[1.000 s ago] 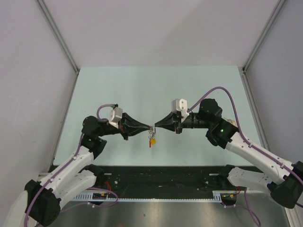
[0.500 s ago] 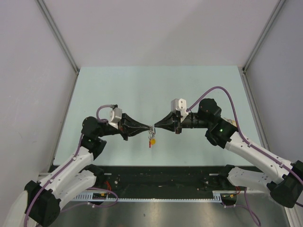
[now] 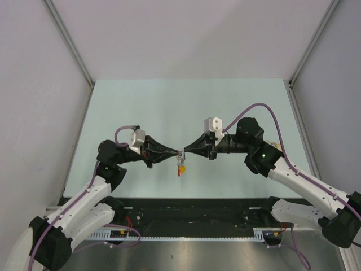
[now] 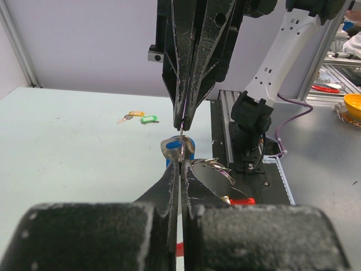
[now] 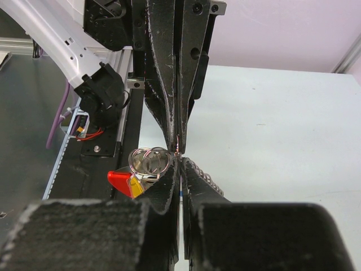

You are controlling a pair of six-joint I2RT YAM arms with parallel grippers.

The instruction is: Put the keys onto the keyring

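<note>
Scarcely shifts since a second ago, pinching the thin, stiff, likely slippery silver metal keyring (image 3: 181, 153) by its rim between tightly closed black left gripper (image 3: 176, 152) and right gripper (image 3: 187, 151).

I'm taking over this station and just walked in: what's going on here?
Both arms meet tip to tip above the table. The left gripper and the right gripper are each shut on the keyring, holding it in the air between them with a yellow tag dangling below. Which part each pinches is too small to tell. Two more keys, tagged yellow and green, lie on the table.
</note>
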